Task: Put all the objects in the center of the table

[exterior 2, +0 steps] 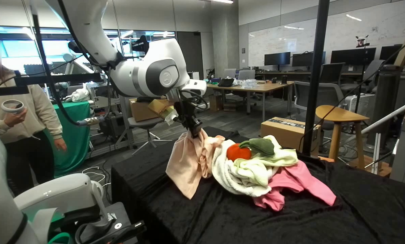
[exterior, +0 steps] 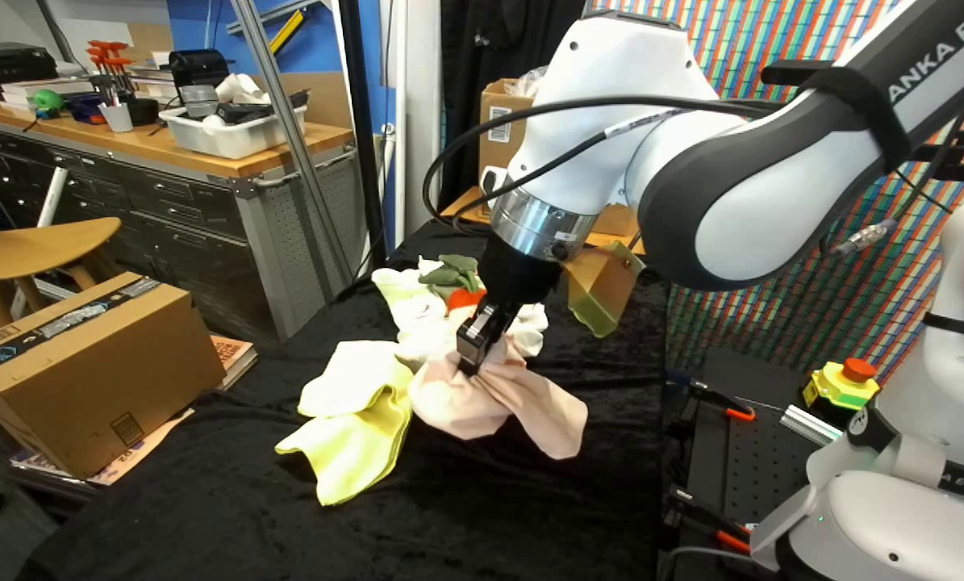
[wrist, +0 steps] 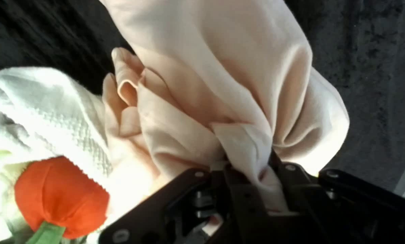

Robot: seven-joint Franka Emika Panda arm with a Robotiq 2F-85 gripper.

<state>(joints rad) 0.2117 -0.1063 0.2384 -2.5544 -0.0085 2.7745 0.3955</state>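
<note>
Pinching a scrunched-up bit of the peach cloth [exterior 2: 183,166], the gripper [exterior 2: 195,134] holds it gathered in a peak over the black-draped table [exterior 2: 195,220]. Right beside that, all jumbled up: white cloth [exterior 2: 226,181], pale yellow-green cloth [exterior 2: 255,171], pink cloth [exterior 2: 300,181] poking out, and the red-orange plush tomato [exterior 2: 238,153] sitting on top.

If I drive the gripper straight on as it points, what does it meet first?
Probably lower folds of the held peach cloth, then the black-draped table beneath; how much cloth lies between is hard to judge.
</note>
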